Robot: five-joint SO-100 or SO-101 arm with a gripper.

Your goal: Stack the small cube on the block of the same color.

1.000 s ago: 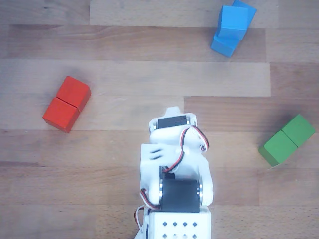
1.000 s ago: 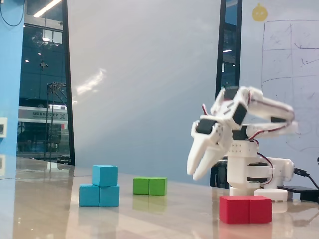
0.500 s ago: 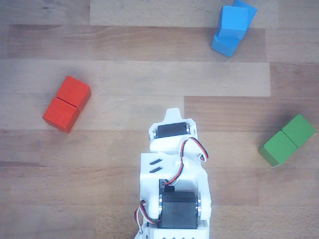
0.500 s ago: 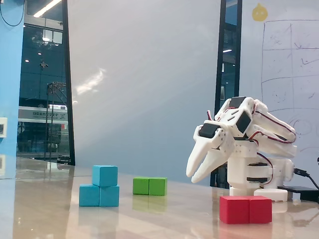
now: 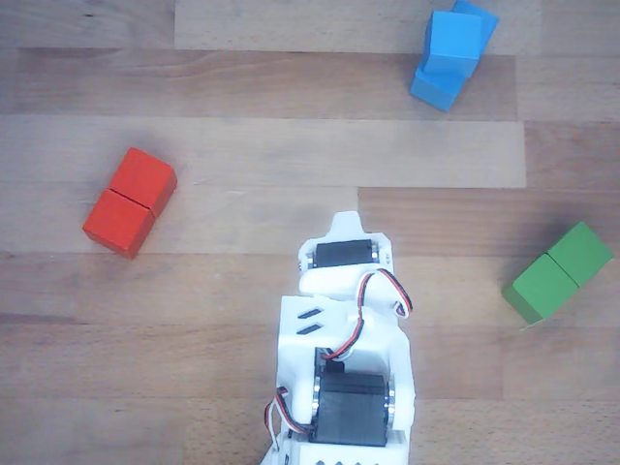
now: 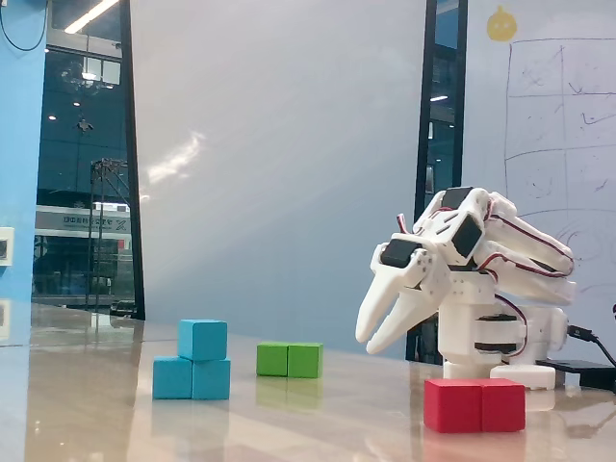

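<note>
**Claw empty above the table, blue cube sitting on blue block**

Claw (image 6: 364,342) of the white arm hangs in the air in the fixed view, its two fingers pointing down and to the left, slightly parted, with nothing between them. It is well apart from every block. In the other view, which looks straight down, the arm's wrist and black motors fill the lower middle and hide the fingers.

The small cube (image 6: 202,340) rests on top of the blue block (image 6: 192,378), over its right half as the fixed view shows it. From above, the small cube (image 5: 454,44) sits turned a little against the blue block (image 5: 438,85) under it, near the top edge of the picture.

Around them on the wooden table (image 5: 242,145): a green block (image 6: 289,360) lies behind and to the right of the blue pair in the fixed view, and a red block (image 6: 474,404) lies nearest the camera, in front of the arm's base. From above, the red block (image 5: 129,201) is at the left and the green block (image 5: 560,271) at the right.

A whiteboard (image 6: 553,125) behind the arm carries faint drawn lines; none can be read.
</note>
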